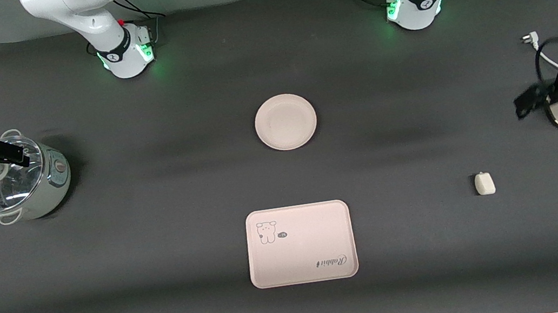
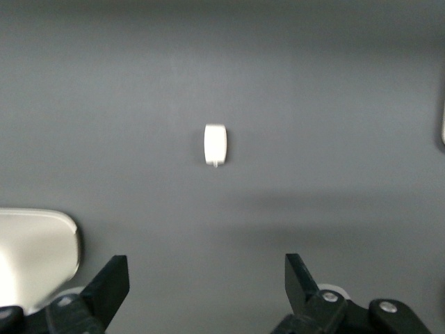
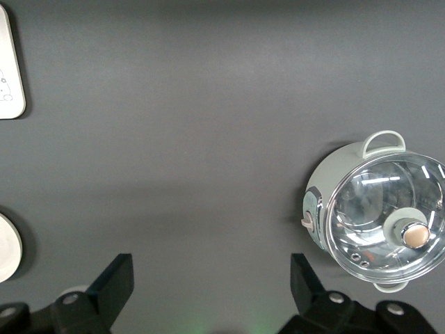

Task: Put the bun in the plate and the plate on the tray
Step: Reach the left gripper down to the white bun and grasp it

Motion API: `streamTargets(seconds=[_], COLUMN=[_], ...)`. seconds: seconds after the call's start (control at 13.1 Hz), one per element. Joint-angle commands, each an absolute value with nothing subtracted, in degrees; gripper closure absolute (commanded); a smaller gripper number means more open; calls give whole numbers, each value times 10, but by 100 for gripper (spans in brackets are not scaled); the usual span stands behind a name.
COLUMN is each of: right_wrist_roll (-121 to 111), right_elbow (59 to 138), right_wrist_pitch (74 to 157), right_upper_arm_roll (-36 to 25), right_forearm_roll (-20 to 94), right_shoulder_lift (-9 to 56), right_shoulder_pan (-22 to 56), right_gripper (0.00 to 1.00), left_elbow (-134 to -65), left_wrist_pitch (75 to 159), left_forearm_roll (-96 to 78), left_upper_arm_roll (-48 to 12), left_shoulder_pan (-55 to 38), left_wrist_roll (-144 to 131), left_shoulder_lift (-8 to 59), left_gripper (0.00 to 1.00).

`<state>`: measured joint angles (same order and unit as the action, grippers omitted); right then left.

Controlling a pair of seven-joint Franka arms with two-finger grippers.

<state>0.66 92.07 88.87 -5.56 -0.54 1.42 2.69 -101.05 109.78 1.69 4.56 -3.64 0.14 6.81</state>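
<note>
Hovering wide, empty: left pincer [image 2: 201, 285] over bun [image 2: 215, 145] | right pincer [image 3: 212, 289] near pot

The plate [image 1: 285, 121] lies mid-table, with the tray [image 1: 300, 244] nearer the front camera. The bun [image 1: 484, 183] lies toward the left arm's end, and a pot [image 1: 20, 177] stands at the right arm's end.

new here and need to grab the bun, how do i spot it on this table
Start at the rectangular tray with the bear drawing, near the front camera. Level with its upper edge, toward the left arm's end of the table, the bun lies alone on the dark cloth. It is a small cream-white rounded block, far smaller than the round plate.
</note>
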Motion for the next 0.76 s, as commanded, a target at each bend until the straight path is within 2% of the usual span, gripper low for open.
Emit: streamTargets(seconds=[0.0,0.46,0.69], right_wrist_roll=[-5,-5,-5], right_elbow=[918,918,918], right_wrist_pitch=[883,883,883], right_upper_arm_roll=[-54,-54,-54], right_forearm_roll=[-12,-12,-12], right_shoulder_lift=[13,13,13], right_shoulder_pan=[25,25,25], right_gripper=[0,0,0], left_elbow=[-984,-1004,-1032], left_wrist_pitch=[1182,1374,1428], left_forearm_roll=[14,8,7], left_upper_arm_roll=[46,45,44], left_shoulder_pan=[-33,-14,-14], left_wrist_roll=[7,27,29], left_shoulder_lift=[173,325,350], left_gripper=[0,0,0])
